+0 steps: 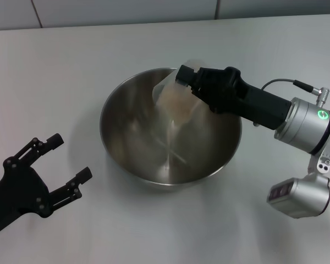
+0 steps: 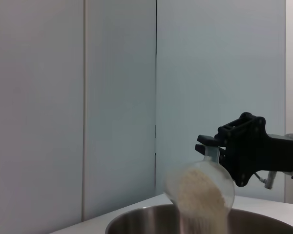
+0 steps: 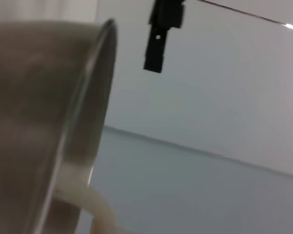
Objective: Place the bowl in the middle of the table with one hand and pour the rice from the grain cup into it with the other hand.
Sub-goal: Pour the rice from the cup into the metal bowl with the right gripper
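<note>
The right claw (image 1: pixel 182 77), grasping the cup (image 1: pixel 176 96), tipped rice (image 2: pixel 201 197) into the bowl (image 1: pixel 126 118) mid-surface; left claw (image 1: pixel 66 165) released. Next: finish emptying.

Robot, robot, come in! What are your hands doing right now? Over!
Right hand shut on grain cup, tipped over steel bowl. Rice streaming in. Left hand open, off the bowl, low over table. Nothing blocking.

Bare table (image 1: pixel 71 71) around the bowl (image 1: pixel 121 110); right gripper (image 1: pixel 190 80) and grain cup (image 1: pixel 173 99) over it.
</note>
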Action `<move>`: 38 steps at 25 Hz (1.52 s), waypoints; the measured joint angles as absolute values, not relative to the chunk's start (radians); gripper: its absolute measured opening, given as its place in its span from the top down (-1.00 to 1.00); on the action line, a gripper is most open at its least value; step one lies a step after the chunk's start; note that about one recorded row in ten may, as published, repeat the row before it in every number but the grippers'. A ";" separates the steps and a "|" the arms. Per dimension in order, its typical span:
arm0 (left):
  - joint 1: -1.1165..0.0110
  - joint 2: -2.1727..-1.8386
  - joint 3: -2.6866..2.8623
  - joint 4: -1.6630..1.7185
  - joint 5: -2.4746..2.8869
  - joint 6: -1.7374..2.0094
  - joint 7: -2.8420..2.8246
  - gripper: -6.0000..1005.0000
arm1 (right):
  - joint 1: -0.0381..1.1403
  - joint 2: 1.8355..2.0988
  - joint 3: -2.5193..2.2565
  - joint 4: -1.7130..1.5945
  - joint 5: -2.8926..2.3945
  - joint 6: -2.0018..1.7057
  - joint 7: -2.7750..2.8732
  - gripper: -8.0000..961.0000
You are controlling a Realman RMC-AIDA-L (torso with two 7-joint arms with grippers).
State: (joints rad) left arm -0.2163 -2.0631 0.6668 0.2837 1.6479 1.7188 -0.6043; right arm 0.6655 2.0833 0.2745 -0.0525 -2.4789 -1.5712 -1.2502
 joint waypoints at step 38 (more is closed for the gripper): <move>-0.224 -2.060 0.682 0.279 1.658 1.704 -0.614 -0.72 | 0.686 2.083 0.189 -0.055 -2.475 -1.575 -1.656 0.94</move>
State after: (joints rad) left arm -0.2237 -2.0602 0.6824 0.2790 1.6578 1.7035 -0.6140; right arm 0.6858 2.0831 0.1893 -0.0545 -2.4755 -1.5755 -1.6564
